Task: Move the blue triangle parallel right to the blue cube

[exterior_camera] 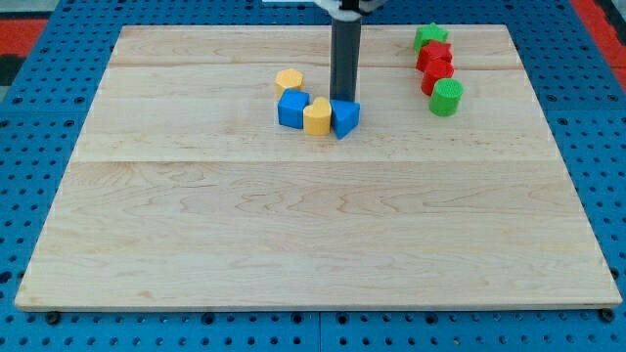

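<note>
The blue triangle (344,117) sits on the wooden board, just right of a yellow block (317,115) that touches it. The blue cube (291,110) is on the left side of that yellow block, touching it. The three form a short row. My tip (342,100) comes down from the view's top and rests against the top edge of the blue triangle, directly behind it.
A yellow hexagon block (289,81) lies just above the blue cube. At the view's upper right stand a green star (429,37), two red blocks (435,55) (436,75) and a green cylinder (447,97). The board (293,244) sits on a blue pegboard.
</note>
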`<state>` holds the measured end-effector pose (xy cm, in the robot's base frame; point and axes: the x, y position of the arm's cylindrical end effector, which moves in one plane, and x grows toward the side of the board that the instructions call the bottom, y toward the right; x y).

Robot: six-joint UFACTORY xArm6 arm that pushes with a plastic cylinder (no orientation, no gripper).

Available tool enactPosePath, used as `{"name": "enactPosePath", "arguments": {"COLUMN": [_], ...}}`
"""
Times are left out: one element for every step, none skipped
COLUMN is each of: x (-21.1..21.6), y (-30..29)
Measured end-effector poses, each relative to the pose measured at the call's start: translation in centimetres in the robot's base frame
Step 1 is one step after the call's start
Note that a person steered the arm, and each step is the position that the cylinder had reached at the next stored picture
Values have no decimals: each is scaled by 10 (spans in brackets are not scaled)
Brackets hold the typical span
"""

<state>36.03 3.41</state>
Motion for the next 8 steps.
{"name": "enactPosePath", "arguments": {"x": [10, 30, 55, 68, 55, 42, 37, 26], "y": [-8, -45, -58, -39, -31, -25, -5, 13]}}
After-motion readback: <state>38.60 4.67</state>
